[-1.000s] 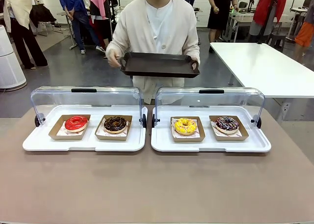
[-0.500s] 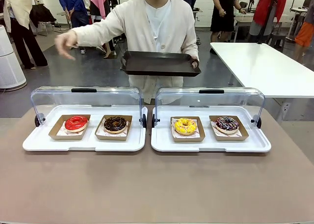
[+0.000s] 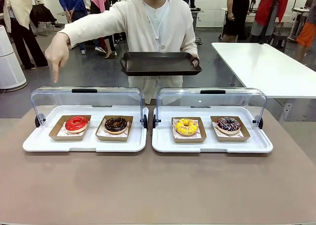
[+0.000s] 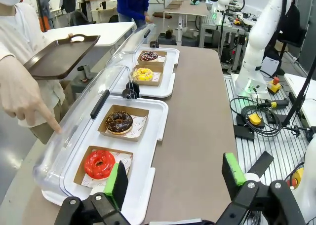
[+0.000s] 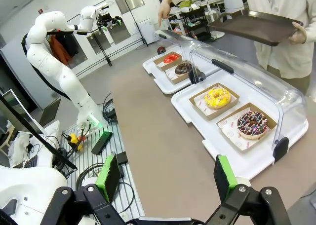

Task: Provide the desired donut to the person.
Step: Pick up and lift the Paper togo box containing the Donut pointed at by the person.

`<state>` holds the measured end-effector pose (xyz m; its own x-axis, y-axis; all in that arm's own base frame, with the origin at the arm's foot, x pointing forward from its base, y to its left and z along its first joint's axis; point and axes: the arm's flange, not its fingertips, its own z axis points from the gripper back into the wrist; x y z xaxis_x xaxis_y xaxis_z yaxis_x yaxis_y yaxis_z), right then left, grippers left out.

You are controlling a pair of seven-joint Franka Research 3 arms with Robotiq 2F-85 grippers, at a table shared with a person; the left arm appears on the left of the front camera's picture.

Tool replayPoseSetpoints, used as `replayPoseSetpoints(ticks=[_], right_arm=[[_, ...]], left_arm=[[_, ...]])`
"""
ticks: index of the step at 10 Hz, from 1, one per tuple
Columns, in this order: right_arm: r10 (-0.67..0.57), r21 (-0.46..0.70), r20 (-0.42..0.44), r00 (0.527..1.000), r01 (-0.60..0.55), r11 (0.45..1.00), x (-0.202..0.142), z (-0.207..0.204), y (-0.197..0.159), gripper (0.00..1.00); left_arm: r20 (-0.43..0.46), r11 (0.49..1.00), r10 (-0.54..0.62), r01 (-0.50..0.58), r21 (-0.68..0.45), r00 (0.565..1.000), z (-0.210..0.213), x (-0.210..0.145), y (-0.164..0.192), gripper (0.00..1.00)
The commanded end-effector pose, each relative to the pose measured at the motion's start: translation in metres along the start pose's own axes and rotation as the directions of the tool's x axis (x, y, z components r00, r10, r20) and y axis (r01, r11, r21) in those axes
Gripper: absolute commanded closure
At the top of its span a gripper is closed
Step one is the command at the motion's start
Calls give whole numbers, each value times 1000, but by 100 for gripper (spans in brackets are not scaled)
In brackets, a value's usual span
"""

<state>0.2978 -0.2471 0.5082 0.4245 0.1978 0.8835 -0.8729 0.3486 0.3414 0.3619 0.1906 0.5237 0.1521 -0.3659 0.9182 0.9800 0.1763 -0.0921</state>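
The person [image 3: 158, 22] in a cream cardigan stands at the far side, holding a dark tray [image 3: 159, 63] in one hand. Their other hand [image 3: 55, 52] points a finger down over the left display case, above the red donut [image 3: 76, 123]. Beside it lies a chocolate donut [image 3: 116, 124]. The right case holds a yellow donut [image 3: 186, 127] and a sprinkled chocolate donut [image 3: 228, 124]. My left gripper [image 4: 175, 178] is open, back from the red donut [image 4: 99, 163]. My right gripper [image 5: 168, 178] is open too, well short of the yellow donut [image 5: 217, 97].
Each donut sits in a brown cardboard tray on a white base [image 3: 84, 143] with a clear lid [image 3: 86, 97] tilted open toward the far side. A white table [image 3: 266, 67] stands at the back right. The brown tabletop [image 3: 158, 185] in front is bare.
The person's free hand left the tray, swung out to the left and now points down over the left case. Neither gripper has changed.
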Motion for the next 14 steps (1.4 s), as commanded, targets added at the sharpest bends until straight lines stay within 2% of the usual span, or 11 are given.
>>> replayPoseSetpoints(ticks=[1,7,9,10,11,12,13,14], right_arm=[[5,5,12,1000,-5,1000,0,1,0,0],[5,5,12,1000,-5,1000,0,1,0,0],[5,5,12,1000,-5,1000,0,1,0,0],[5,5,12,1000,-5,1000,0,1,0,0],[5,5,12,1000,-5,1000,0,1,0,0],[5,5,12,1000,-5,1000,0,1,0,0],[5,5,12,1000,-5,1000,0,1,0,0],[5,5,12,1000,-5,1000,0,1,0,0]], left_arm=[[8,1000,-16,16,-1,1000,1,-1,0,0],[0,1000,0,0,0,1000,0,0,0,0],[-184,1000,-9,14,28,983,-8,27,3,0],[-297,999,-5,20,50,955,-19,43,7,0],[-459,996,7,33,79,888,-37,59,11,0],[-622,996,10,50,79,783,-62,67,16,0],[-750,991,22,86,105,661,-92,67,21,0],[-809,987,15,119,104,587,-118,64,25,0]])
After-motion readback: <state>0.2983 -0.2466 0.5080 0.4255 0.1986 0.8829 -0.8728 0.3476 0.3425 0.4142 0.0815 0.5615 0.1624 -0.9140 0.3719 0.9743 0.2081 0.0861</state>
